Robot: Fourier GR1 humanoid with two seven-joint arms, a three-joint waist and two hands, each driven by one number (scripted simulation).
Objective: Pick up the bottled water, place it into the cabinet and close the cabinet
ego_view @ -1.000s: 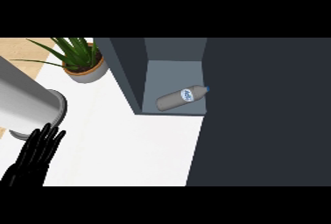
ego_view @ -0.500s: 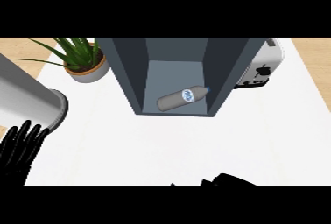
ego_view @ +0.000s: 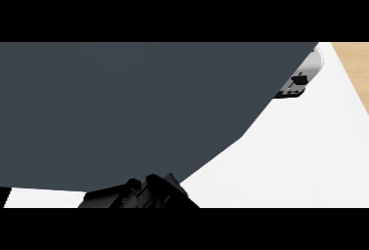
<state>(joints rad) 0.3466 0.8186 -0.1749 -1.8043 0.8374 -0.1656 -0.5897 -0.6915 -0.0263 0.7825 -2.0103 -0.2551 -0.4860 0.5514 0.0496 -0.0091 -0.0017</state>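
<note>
Up close, flat matte-grey cabinet door

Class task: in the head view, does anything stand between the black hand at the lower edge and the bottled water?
Yes. A large dark grey panel, apparently the cabinet's door, fills most of the view just above the black hand. No bottled water shows, so it is either hidden or out of view.
</note>
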